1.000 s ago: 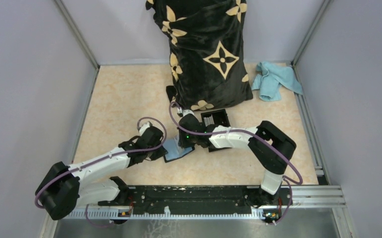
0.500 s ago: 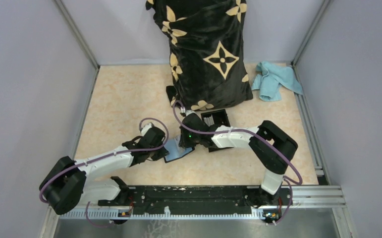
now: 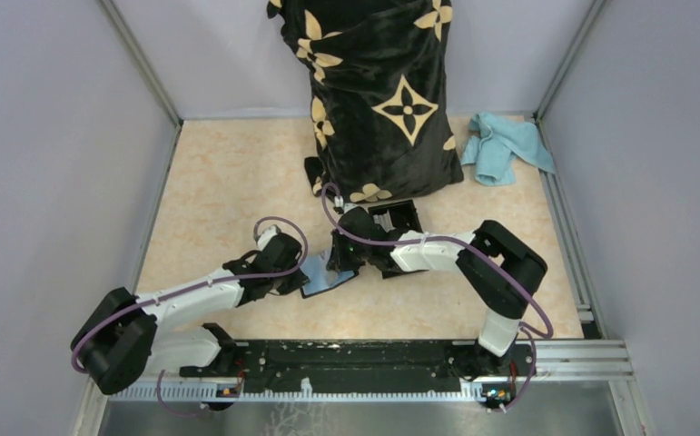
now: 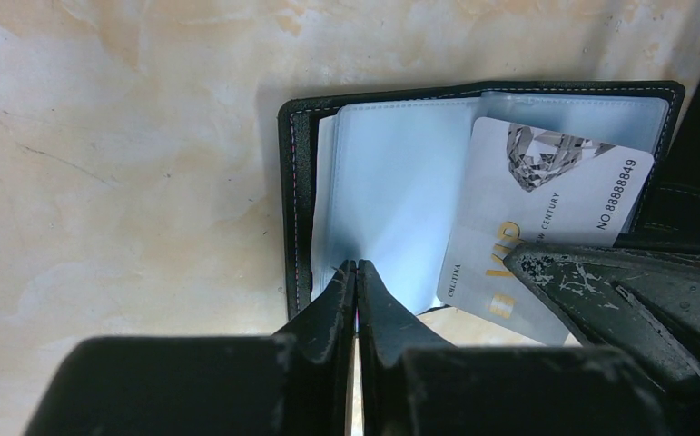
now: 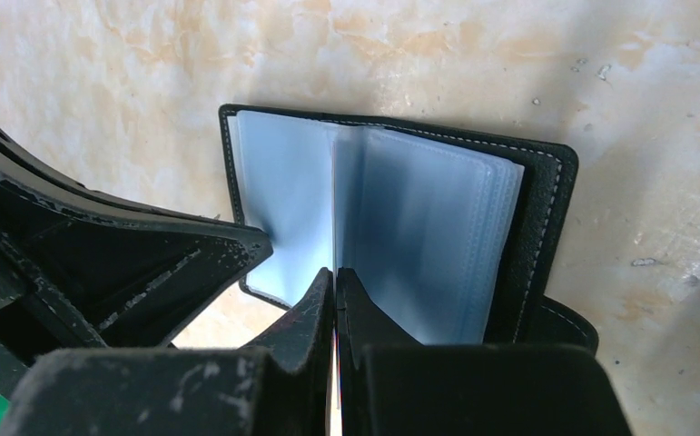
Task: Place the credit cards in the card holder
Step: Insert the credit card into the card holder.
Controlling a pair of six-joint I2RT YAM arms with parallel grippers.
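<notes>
The black card holder (image 3: pixel 324 278) lies open on the table between both grippers, its clear sleeves fanned out (image 4: pixel 289 200) (image 5: pixel 538 218). My left gripper (image 3: pixel 301 273) (image 4: pixel 357 265) is shut, its tips pinching the near edge of a clear sleeve. My right gripper (image 3: pixel 340 264) (image 5: pixel 335 271) is shut on a light blue-grey credit card (image 4: pixel 555 182) marked VIP. The card lies tilted over the holder's right half, its top edge at a sleeve mouth. From the right wrist it is seen only edge-on. No orange-gold cards are in view.
A rigid black box with slots (image 3: pixel 394 218) stands just behind the right gripper. A tall black bag with gold flowers (image 3: pixel 382 91) stands at the back. A teal cloth (image 3: pixel 505 145) lies at the back right. Grey walls close in both sides.
My right gripper has shifted slightly right and back with the card. My left gripper has edged a little right toward the holder. The holder has barely moved.
</notes>
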